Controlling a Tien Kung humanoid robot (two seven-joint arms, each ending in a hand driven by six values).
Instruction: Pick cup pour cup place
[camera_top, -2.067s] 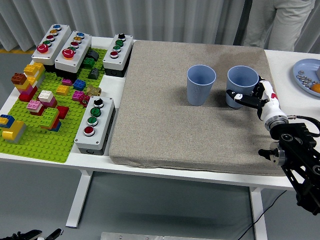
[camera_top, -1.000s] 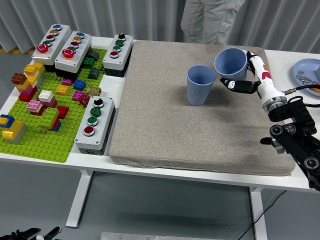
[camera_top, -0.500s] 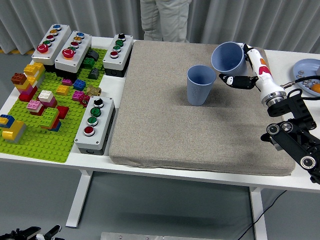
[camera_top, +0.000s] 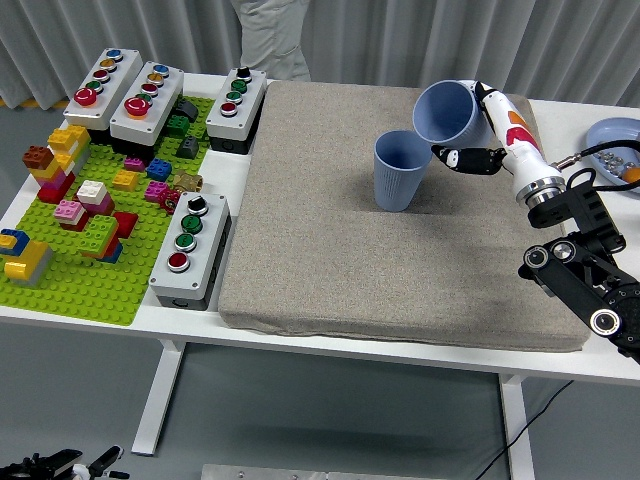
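A blue cup stands upright on the grey mat, right of its middle. A second blue cup is in the air just above and right of it, tilted with its mouth turned left and down toward the standing cup. My right hand is shut on this raised cup, the white and black fingers wrapped round its side. The right arm comes in from the lower right. Of the left arm only the fingertips show, at the bottom left edge.
A green brick baseplate with several coloured bricks and several grey button boxes fill the table's left. A blue plate with small items sits at the right edge. A person stands behind the table's far side.
My right hand lifted the cup off the mat, carried it up and left, and tipped it over the standing cup. The person behind the table walked from right to left.
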